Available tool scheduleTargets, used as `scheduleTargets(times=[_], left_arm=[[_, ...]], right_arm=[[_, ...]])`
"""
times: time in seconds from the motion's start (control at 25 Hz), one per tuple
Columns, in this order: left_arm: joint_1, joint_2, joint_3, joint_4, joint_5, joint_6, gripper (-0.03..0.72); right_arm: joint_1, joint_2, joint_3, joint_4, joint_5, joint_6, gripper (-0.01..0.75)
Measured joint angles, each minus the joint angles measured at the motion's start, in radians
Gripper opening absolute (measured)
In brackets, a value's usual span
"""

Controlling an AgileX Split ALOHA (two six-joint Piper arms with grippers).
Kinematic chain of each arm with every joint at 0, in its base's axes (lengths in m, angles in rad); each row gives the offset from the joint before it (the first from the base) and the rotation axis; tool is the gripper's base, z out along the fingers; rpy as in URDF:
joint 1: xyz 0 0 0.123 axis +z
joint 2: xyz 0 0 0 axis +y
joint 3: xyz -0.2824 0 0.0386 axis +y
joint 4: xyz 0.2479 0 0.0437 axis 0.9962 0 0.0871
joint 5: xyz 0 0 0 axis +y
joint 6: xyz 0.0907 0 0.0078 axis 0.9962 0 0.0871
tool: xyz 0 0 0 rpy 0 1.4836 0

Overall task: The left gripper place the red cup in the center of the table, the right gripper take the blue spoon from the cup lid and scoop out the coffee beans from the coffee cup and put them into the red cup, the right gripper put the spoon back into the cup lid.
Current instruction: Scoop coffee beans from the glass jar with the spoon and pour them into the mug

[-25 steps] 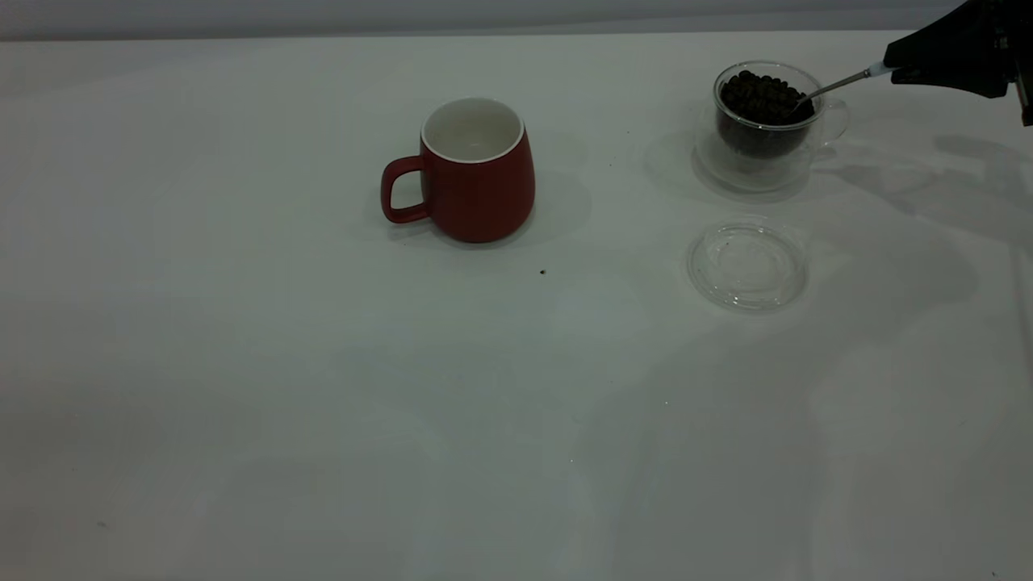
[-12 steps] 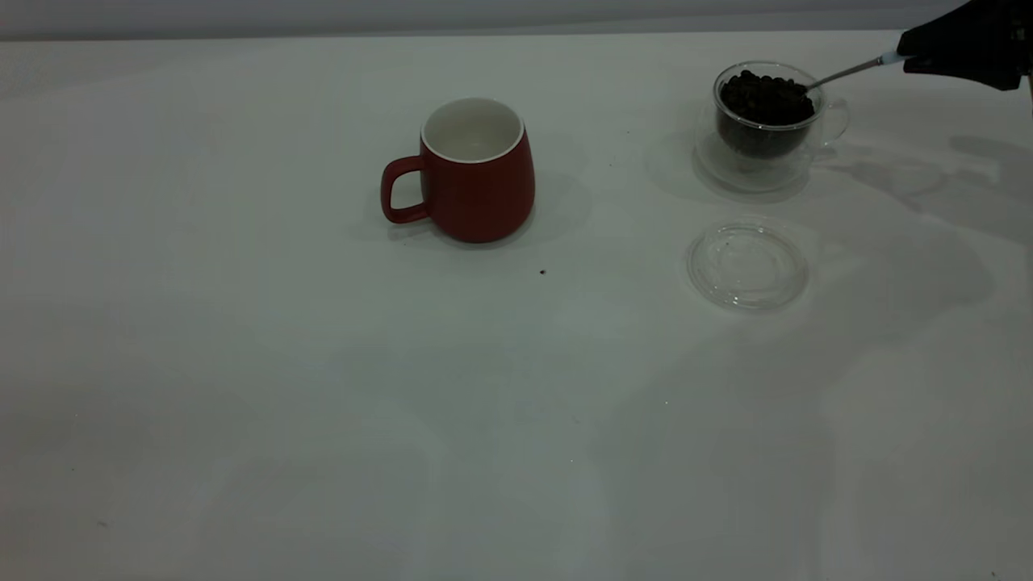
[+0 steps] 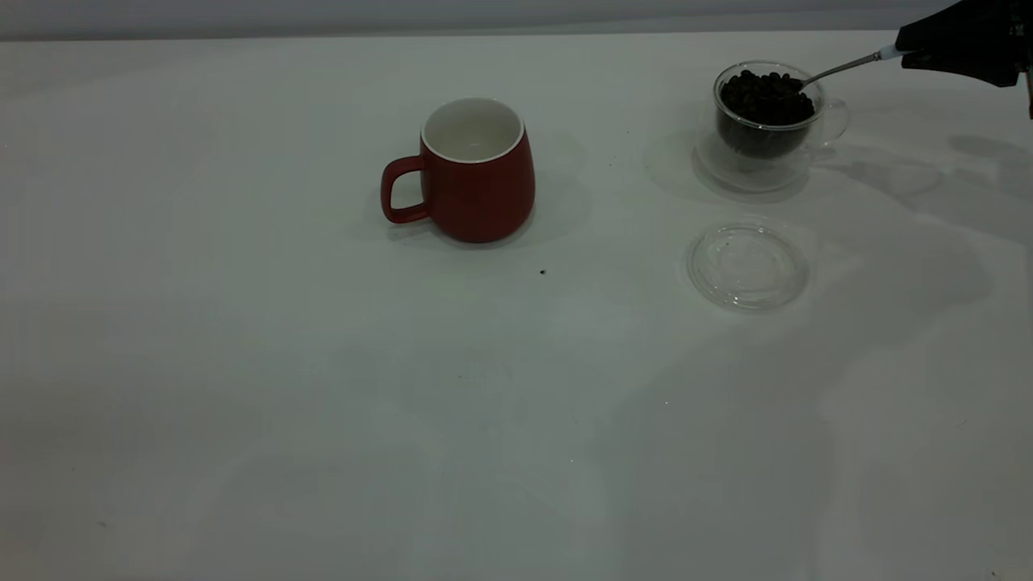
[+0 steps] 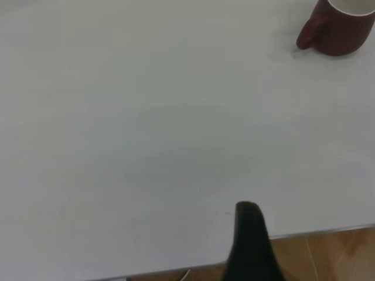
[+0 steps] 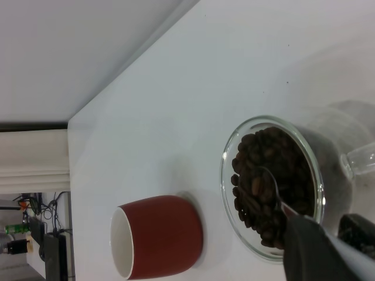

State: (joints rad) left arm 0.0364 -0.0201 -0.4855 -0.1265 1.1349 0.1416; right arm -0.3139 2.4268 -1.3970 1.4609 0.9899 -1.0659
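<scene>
The red cup (image 3: 476, 171) stands upright and empty near the middle of the table (image 3: 323, 403), handle to the left; it also shows in the right wrist view (image 5: 158, 237) and the left wrist view (image 4: 340, 26). The coffee cup (image 3: 767, 121) stands at the far right, full of coffee beans (image 3: 763, 93). My right gripper (image 3: 908, 55) is shut on the blue spoon (image 3: 843, 68) by its handle, just right of the coffee cup. The spoon's metal bowl (image 5: 265, 184) rests in the beans (image 5: 258, 175) inside the coffee cup (image 5: 234, 193). The cup lid (image 3: 747, 266) lies empty in front of the coffee cup. My left gripper (image 4: 249, 246) is over the table's edge, far from the red cup.
A tiny dark speck (image 3: 542, 272) lies in front of the red cup. The table's edge and a wooden floor (image 4: 328, 257) show in the left wrist view. The table's back edge meets a grey wall (image 3: 484, 16).
My right gripper has drawn back a little to the right and risen slightly. The spoon's bowl has come up from deep in the beans to the top of the heap.
</scene>
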Motion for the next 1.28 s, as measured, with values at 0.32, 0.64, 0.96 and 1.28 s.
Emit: scheduleTargets(times=[0.32,0.64,0.96,1.28], left_arm=[[0.000,0.000,0.000,0.000,0.000,0.000,0.587],[0.000,0.000,0.000,0.000,0.000,0.000,0.587],[0.000,0.000,0.000,0.000,0.000,0.000,0.587],[0.000,0.000,0.000,0.000,0.000,0.002,0.587]], right_arm=[[0.000,0.000,0.000,0.010,0.023,0.000,0.101],[0.000,0.000,0.000,0.052,0.067,-0.004,0.101],[-0.001,0.000,0.000,0.053,0.074,-0.007,0.101],[0.005,0.000,0.000,0.053,0.077,-0.011,0.101]])
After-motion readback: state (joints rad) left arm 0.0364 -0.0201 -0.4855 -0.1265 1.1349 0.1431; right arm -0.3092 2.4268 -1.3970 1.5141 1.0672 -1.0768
